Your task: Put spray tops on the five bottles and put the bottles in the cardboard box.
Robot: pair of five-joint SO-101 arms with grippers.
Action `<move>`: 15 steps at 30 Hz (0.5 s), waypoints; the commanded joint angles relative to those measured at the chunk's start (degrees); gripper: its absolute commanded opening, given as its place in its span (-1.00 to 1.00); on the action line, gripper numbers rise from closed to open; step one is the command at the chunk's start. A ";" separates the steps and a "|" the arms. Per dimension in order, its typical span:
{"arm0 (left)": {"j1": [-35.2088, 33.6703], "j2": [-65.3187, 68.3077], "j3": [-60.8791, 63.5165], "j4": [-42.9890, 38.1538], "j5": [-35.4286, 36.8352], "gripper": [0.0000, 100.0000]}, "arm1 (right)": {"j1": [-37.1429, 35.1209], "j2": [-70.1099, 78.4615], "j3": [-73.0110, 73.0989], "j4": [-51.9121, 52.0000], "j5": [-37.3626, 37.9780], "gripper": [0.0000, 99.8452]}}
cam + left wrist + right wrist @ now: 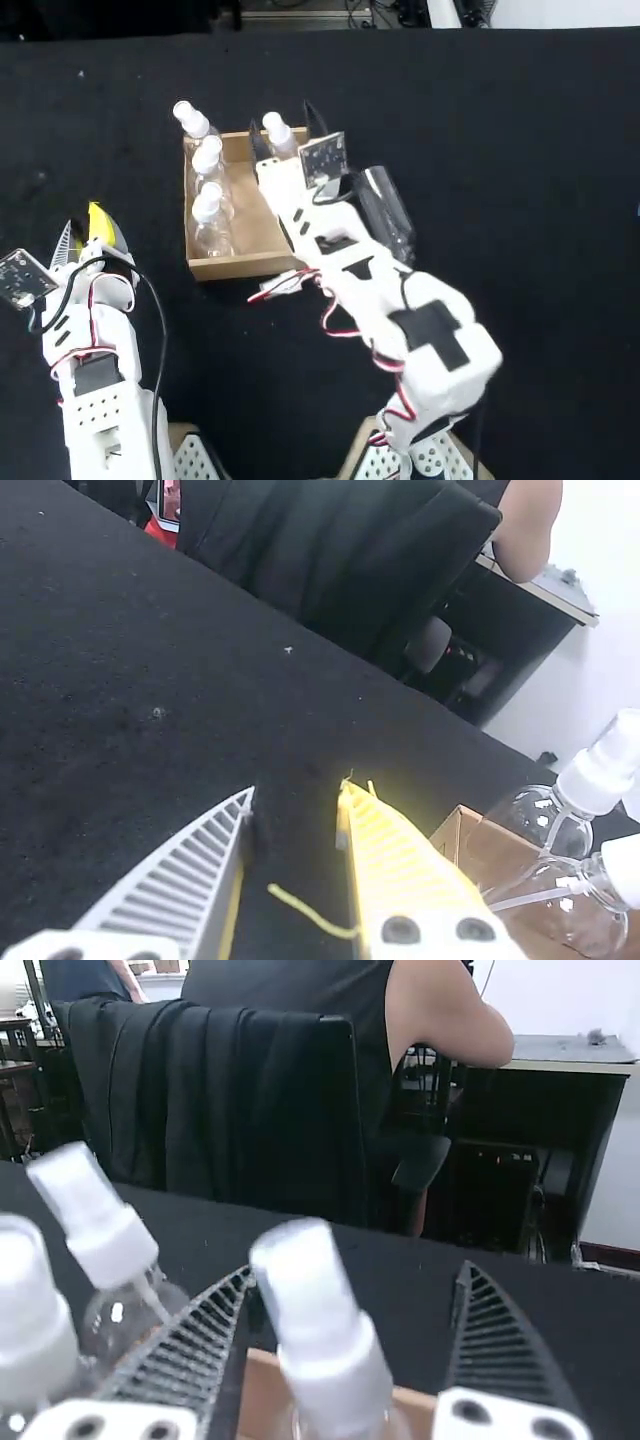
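Observation:
The cardboard box [262, 228] lies on the black table. Three clear bottles with white spray tops [207, 190] stand along its left wall. A fourth topped bottle [277, 134] stands at the box's far right corner. My right gripper [283, 125] is open, with one black finger on each side of that bottle. In the right wrist view its top [315, 1330] rises between the fingers [180, 1350], close to one and well apart from the other. A clear bottle [385, 212] lies on the table right of that arm. My left gripper [83, 222] is mostly shut and empty, left of the box.
Red and white wires [285, 284] hang from the right arm just past the box's near wall. In the left wrist view the box corner [470, 835] and two bottles [540, 820] lie off to one side. A black chair [230, 1100] stands beyond the table's far edge.

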 commanded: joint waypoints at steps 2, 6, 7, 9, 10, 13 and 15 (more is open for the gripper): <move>0.31 -0.88 1.45 -0.09 0.26 -0.77 | 0.00 -15.96 -0.48 9.76 0.44 -0.51; 0.31 -0.88 1.45 -0.09 0.26 -0.77 | -0.44 -27.38 -0.40 19.16 0.09 -0.51; 0.31 -0.79 1.45 -0.09 0.26 -0.77 | -0.35 -29.93 -0.48 22.24 0.09 -0.51; 0.31 -0.79 1.45 -0.09 0.26 -0.77 | 0.09 -34.59 -0.22 29.01 0.09 -0.51; 0.31 -0.79 1.45 -0.09 0.26 -0.77 | 0.53 -36.44 0.04 32.97 0.09 -0.51; 0.40 -0.79 1.45 -0.09 0.26 -0.77 | 1.32 -41.63 1.45 48.09 0.00 -0.57; 0.40 -0.79 1.45 -0.09 0.26 -0.77 | 1.76 -44.79 1.63 58.73 0.00 -0.75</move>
